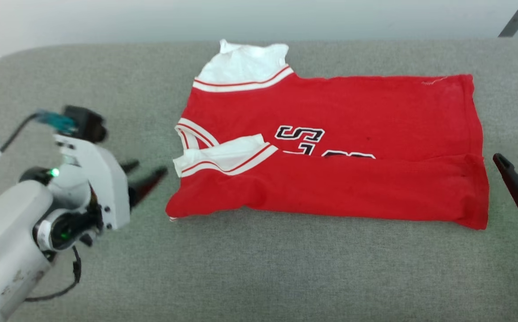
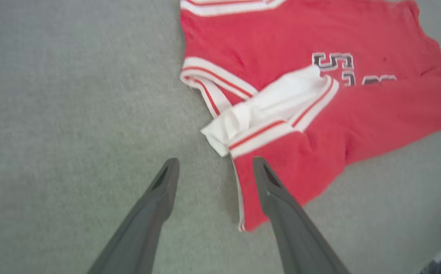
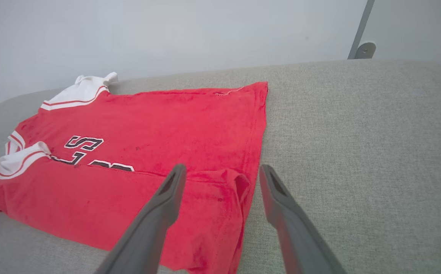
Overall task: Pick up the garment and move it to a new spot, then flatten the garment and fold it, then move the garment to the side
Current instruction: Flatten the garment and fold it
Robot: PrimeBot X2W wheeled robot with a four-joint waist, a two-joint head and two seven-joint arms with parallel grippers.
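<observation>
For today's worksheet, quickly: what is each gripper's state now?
Left gripper: open, empty, beside the bright red soft fabric garment.
Right gripper: open, empty.

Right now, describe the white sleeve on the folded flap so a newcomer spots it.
On the grey padded surface lies the red garment, near edge folded over. At its left end, the near sleeve lies atop the red, beside the black lettering. The far sleeve instead sticks out past the far edge.

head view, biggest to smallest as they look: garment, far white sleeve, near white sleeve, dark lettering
1. garment
2. far white sleeve
3. near white sleeve and dark lettering, too close to rank; the fold hides part of the lettering
</observation>
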